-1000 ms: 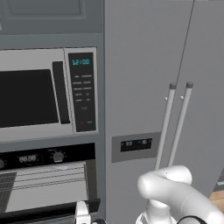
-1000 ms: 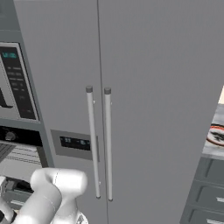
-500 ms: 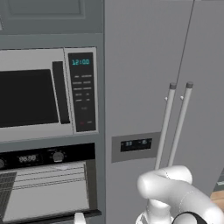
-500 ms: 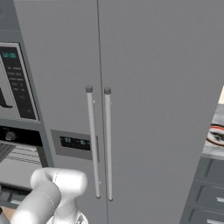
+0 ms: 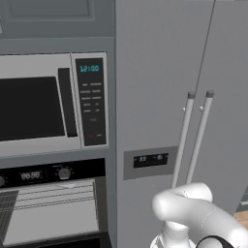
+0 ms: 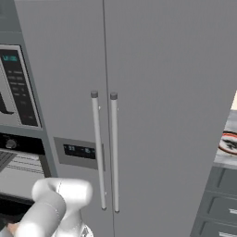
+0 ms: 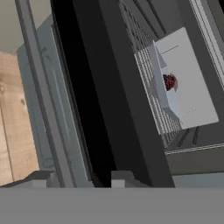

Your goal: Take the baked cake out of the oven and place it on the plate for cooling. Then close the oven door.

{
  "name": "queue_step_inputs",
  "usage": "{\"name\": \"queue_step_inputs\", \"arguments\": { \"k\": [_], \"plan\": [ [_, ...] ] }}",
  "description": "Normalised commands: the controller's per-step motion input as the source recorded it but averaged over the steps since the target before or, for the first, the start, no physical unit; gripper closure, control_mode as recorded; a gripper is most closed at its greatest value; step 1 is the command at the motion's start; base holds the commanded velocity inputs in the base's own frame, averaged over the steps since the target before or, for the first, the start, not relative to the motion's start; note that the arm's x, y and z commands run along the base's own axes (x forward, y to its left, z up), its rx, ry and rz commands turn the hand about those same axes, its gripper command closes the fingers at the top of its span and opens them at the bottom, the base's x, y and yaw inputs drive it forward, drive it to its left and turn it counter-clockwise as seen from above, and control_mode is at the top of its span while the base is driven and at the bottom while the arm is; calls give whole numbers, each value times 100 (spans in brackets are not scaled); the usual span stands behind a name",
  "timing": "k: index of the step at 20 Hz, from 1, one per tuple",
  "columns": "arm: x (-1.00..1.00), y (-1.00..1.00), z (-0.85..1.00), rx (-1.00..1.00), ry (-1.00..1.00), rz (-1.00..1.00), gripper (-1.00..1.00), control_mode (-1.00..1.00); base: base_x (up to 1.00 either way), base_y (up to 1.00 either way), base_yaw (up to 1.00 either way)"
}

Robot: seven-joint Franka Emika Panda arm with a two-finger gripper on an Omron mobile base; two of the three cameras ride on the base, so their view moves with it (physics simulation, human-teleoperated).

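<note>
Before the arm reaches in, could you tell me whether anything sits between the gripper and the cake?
Nothing visible blocks it. In the hand view the oven door hangs open, and the cake lies uncovered on the tray on the rack. The gripper is above the door's handle, apart from the cake.

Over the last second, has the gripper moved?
Yes. The gripper sank downward against the oven front, judged in the left base view.

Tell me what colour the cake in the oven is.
Dark reddish brown. The cake shows best in the hand view, sitting on the pale tray.
</note>
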Motion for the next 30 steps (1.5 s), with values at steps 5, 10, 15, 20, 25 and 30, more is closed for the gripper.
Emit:
{"name": "queue_step_inputs", "arguments": {
  "k": [5, 10, 15, 20, 25, 30],
  "plan": [
    [-38, 2, -7, 2, 2, 0, -100, -100, 0, 0, 0],
    [-29, 1, -3, 2, 1, 0, -100, -100, 0, 0, 0],
    [-7, 0, 38, 2, 0, -4, -100, -100, 0, 0, 0],
    [2, 0, 20, 0, 2, -7, -100, -100, 0, 0, 0],
    [35, -1, 1, 0, 1, -10, -100, -100, 0, 0, 0],
    [37, -3, 13, 0, 0, -5, -100, -100, 0, 0, 0]
  ]
}}
